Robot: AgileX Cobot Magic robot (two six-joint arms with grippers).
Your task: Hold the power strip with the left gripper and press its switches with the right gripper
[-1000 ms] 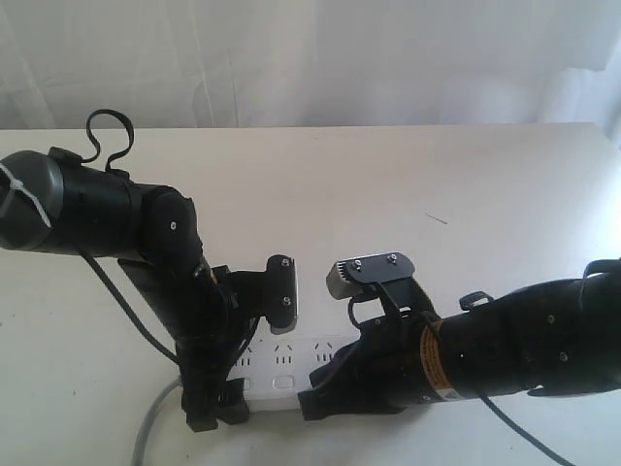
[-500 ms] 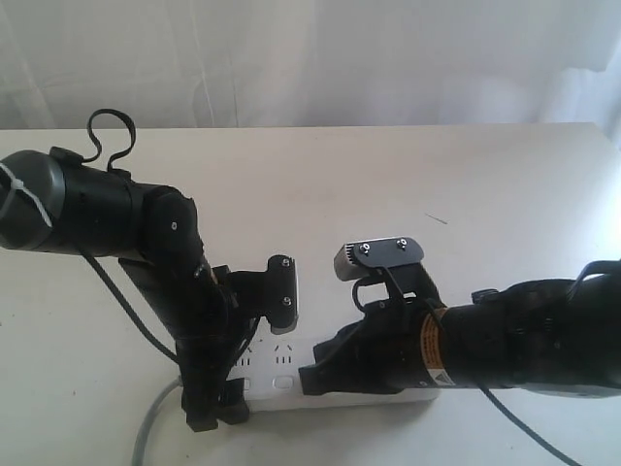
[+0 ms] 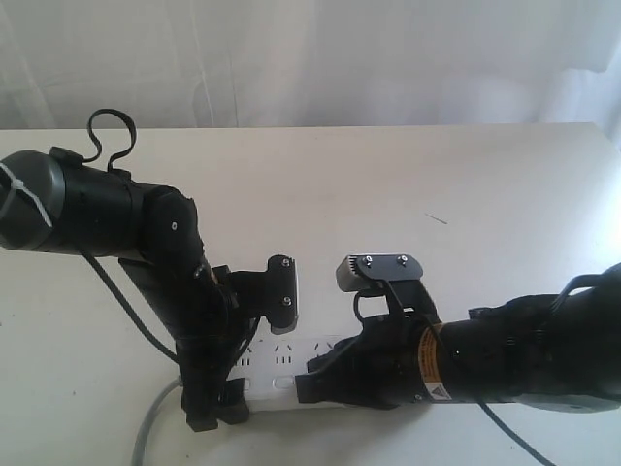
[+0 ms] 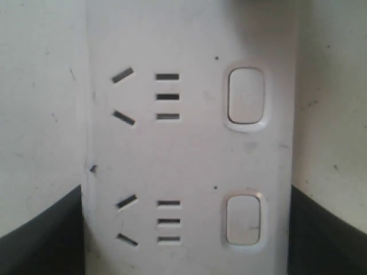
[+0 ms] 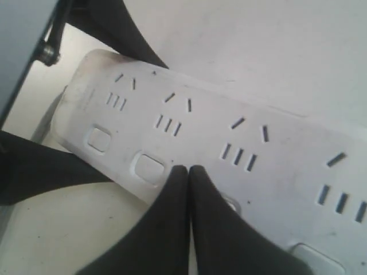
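The white power strip [image 3: 277, 357] lies near the table's front edge, mostly covered by both arms. My left gripper [image 4: 186, 192] clamps its cord end, one black finger [image 4: 40, 232] against each long side. Two switches [image 4: 245, 96] show in the left wrist view beside their socket slots. My right gripper [image 5: 189, 170] is shut, its two pointed tips pressed together and resting on the strip [image 5: 241, 143] just past the second switch [image 5: 150, 167]. They partly hide a third switch. In the exterior view the right gripper [image 3: 312, 381] sits low over the strip's middle.
A grey cord [image 3: 150, 427] runs off the strip's left end toward the front edge. The white table [image 3: 388, 184] stretches back to a pale curtain [image 3: 310, 58]. A small dark mark [image 3: 437, 219] lies on the table at right.
The right gripper lifted a little, then came back down onto the strip at about the same spot. The left arm has not moved.
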